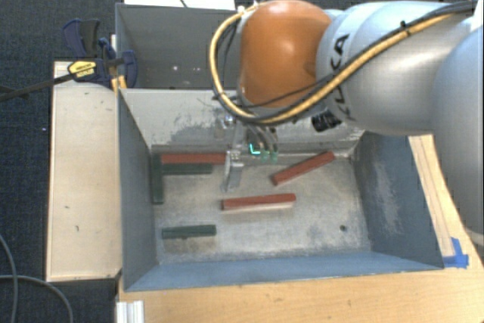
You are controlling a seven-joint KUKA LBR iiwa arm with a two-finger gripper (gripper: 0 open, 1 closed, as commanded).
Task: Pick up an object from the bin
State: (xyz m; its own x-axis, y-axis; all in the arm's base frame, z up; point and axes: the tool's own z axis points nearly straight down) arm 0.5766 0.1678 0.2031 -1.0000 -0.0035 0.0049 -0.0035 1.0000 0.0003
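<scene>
gripper (234,174) low in bin (393,193), back-centre of floor, under orange wrist cover (280,49). tip at right end of red-brown bar (189,158), which lies flat along back-left; touching or just beside, can't separate. how wide pincer stands: can't make out; nothing seen in it. dark green bar (185,169) directly in front of that bar, second green bar (156,181) at right angle to it, far left. flat red bar (257,202) just in front of gripper, tilted red bar (302,168) to its right, short green bar (189,232) front-left, well apart.

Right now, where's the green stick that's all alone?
In the camera view, the green stick lies flat in the bin's lower-left corner, down-left of the middle red stick.
</scene>
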